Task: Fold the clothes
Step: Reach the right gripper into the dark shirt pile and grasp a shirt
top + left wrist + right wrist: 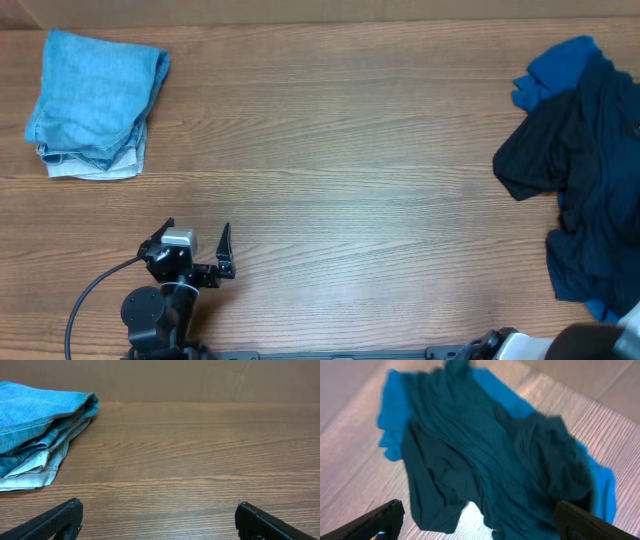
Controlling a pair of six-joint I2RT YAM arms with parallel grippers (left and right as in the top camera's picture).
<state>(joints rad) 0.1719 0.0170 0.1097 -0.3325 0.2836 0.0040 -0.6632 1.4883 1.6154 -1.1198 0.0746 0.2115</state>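
nearest me, the right gripper [479, 510] points at the heap of dark navy shirts [590, 180], its jaws spread wide and empty; i'd bring it down on one loose edge rather than the bunched middle, so a single shirt drags onto the bare table [350, 150] beside the heap. the left gripper [197, 232], equally wide apart and empty, sits well away from the heap. both the right wrist view and the overhead show the bright blue shirt [395, 405] lying under the navy, while the overhead alone places the folded pale denim stack [95, 105] far opposite the heap.
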